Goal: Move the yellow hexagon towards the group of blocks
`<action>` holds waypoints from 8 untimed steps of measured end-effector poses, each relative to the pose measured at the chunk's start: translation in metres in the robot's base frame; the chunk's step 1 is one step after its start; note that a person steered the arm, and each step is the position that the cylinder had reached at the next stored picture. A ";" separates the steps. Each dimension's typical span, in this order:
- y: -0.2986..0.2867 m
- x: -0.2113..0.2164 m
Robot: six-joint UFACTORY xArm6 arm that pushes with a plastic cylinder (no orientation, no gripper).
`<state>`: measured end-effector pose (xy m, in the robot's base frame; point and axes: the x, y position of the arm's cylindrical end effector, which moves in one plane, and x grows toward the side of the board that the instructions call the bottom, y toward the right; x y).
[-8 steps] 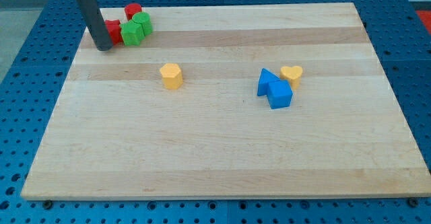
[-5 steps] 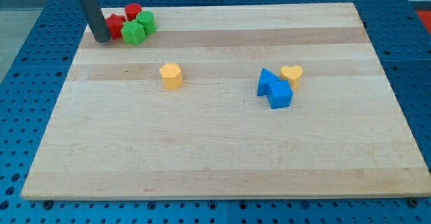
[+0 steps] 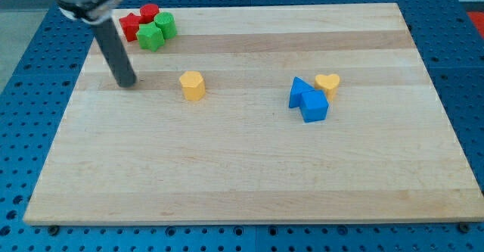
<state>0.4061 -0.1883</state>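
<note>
Step in hand: I judge this to be the approach; my tip (image 3: 127, 84) stands on the bench (image 3: 242, 176) to the view's left of the yellow hexagon (image 3: 193, 85), apart from it, no contact.
End effector state: a bare rod, nothing to clench or release; it grasps nothing and touches no block.
Yellow hexagon: about level with my tip, near but clearly separate, on open wood.
Which group: two clusters show. From the hexagon, the red star (image 3: 133, 26), red cylinder (image 3: 150, 13), green star (image 3: 150, 35) and green cylinder (image 3: 165, 25) sit towards the view's top left; the blue blocks (image 3: 308, 100) with the yellow heart (image 3: 327, 83) sit to the view's right, well apart.
Next move calls for: with my tip on the hexagon's left side, a push to the view's right towards the blue cluster looks natural; I would close squarely on its left face to avoid a glancing slide.
Risk: an off-centre touch could spin it aside.
</note>
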 end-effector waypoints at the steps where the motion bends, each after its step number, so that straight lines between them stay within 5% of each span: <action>1: 0.070 0.016; 2: 0.115 0.015; 5: 0.073 0.018; 8: 0.106 -0.019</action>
